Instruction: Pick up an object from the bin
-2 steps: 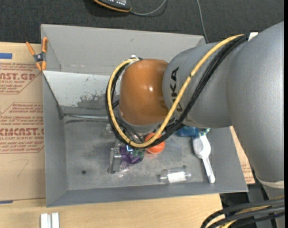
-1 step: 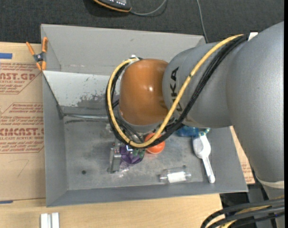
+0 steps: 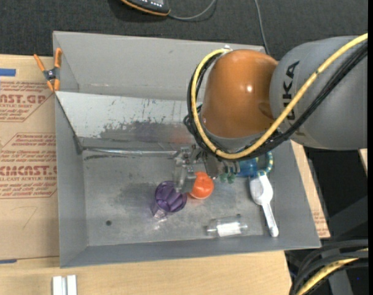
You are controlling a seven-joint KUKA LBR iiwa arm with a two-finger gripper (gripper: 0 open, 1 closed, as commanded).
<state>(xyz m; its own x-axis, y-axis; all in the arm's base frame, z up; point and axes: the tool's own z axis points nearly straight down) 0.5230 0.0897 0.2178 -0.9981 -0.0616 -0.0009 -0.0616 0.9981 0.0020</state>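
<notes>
Gripper [image 3: 185, 166] low over the bin floor, near the middle, just in front of the sloped back wall. Its spread cannot be told: the tip is a small metal cluster half under the orange wrist cover [image 3: 235, 94]. Two things lie nearest. The purple crumpled piece [image 3: 168, 198] lies just below the tip in the view, toward the near wall. The orange rounded piece [image 3: 201, 186] lies just beside the tip on its right and close against the purple one (contact not resolvable).

Open room: floor left of the purple piece is bare up to the left wall of the grey bin [image 3: 69, 183]. The right side is busier. A white plastic spoon [image 3: 263, 196] points toward the near right corner, a small clear tube-like thing [image 3: 226, 228] lies close to the near wall, and a blue-green thing [image 3: 255, 165] is partly under the robot.

The arm [image 3: 321, 97] reaches in over the right rim, wrist pointing down, with a yellow cable [image 3: 193, 97] looped round the cover.
</notes>
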